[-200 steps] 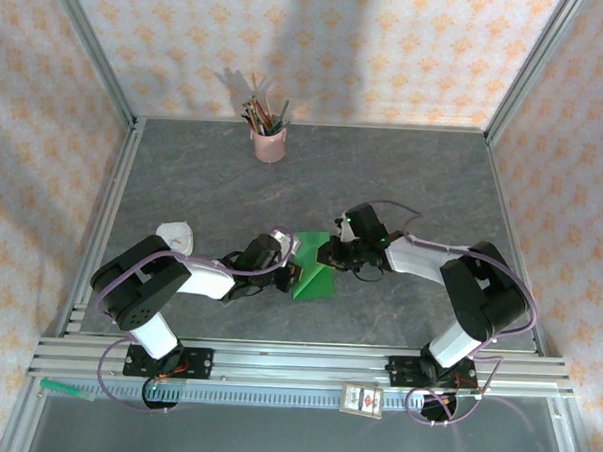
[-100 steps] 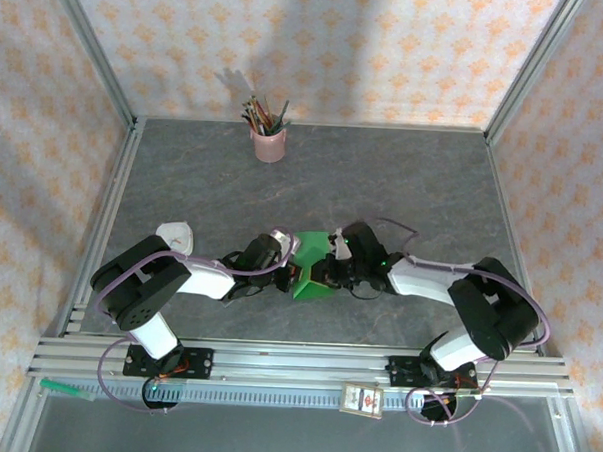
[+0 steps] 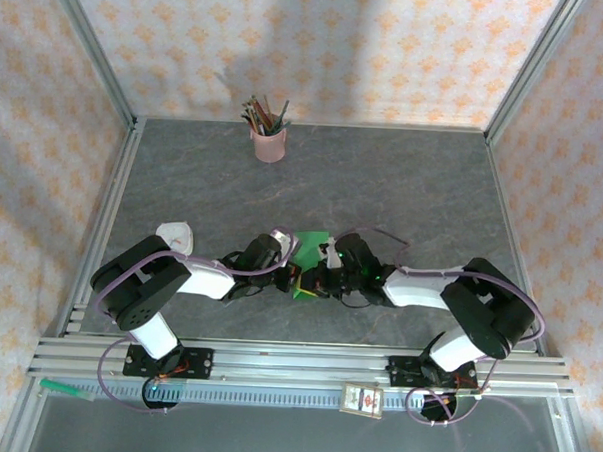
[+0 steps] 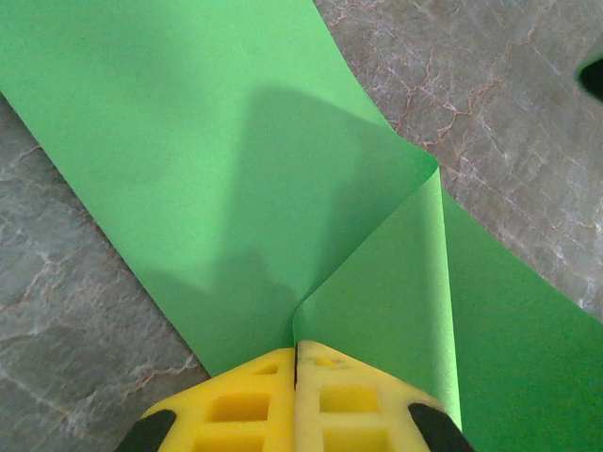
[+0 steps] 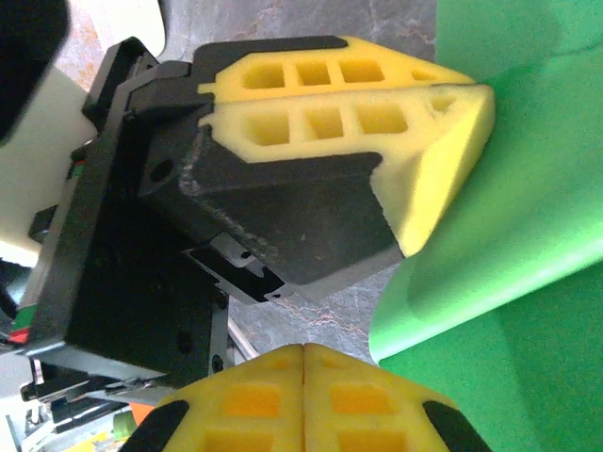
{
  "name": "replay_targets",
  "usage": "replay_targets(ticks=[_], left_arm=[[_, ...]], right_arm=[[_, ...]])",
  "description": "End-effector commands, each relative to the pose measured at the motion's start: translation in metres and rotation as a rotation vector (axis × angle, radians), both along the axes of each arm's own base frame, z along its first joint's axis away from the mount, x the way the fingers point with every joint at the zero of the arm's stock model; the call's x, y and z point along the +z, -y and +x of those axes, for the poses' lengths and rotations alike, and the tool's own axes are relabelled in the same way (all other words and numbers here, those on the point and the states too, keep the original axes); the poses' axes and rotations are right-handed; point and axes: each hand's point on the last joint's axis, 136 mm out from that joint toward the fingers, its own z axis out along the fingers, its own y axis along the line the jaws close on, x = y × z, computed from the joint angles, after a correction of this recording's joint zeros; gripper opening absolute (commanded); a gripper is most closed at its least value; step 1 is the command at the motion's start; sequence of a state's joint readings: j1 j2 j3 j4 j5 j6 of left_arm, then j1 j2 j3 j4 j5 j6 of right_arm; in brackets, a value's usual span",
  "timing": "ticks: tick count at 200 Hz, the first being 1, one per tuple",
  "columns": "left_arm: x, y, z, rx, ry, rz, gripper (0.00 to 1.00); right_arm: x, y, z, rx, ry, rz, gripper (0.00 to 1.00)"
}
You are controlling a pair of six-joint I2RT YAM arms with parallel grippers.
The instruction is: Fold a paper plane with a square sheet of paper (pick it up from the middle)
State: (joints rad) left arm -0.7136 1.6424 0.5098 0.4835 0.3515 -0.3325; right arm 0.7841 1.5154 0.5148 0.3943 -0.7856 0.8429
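The square sheet of paper (image 3: 311, 244) is bright green and lies partly folded on the grey table between the two arms. In the left wrist view the sheet (image 4: 207, 169) spreads ahead, with a flap rising from a crease. My left gripper (image 4: 296, 350) is shut on the sheet at the foot of that crease. From above, the left gripper (image 3: 292, 271) is at the sheet's near left edge. My right gripper (image 3: 317, 279) is close beside it, over the sheet's near part. In the right wrist view the right gripper (image 5: 303, 350) is shut with nothing between its pads, the left gripper (image 5: 471, 94) is just ahead, and the sheet (image 5: 528, 217) curls at the right.
A pink cup of pencils (image 3: 269, 143) stands at the back of the table. A white crumpled object (image 3: 176, 236) lies by the left arm. A small white dark-bordered card (image 3: 362, 399) rests on the front rail. Metal frame posts and patterned walls enclose the table.
The right gripper has moved left across the sheet to sit next to the left gripper, and its jaws have closed. Less of the green sheet shows from above. The left arm has stayed put.
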Motion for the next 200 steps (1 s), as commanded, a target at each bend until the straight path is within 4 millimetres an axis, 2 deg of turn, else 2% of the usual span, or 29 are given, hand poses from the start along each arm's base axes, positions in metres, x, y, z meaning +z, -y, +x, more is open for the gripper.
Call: replay_targets(ticks=[1,35,200], left_arm=[[-0.029,-0.023,-0.014,0.027,-0.081,0.13,0.0],[-0.03,-0.023,-0.015,0.025,-0.084,0.13,0.0],[-0.032,-0.022,-0.016,0.015,-0.09,0.133,0.0]], right_arm=[[-0.004,-0.001,-0.002,-0.016,-0.013,0.009,0.07],[-0.013,0.001,-0.004,-0.033,-0.037,-0.01,0.06],[-0.018,-0.01,-0.001,-0.064,-0.07,-0.004,0.06]])
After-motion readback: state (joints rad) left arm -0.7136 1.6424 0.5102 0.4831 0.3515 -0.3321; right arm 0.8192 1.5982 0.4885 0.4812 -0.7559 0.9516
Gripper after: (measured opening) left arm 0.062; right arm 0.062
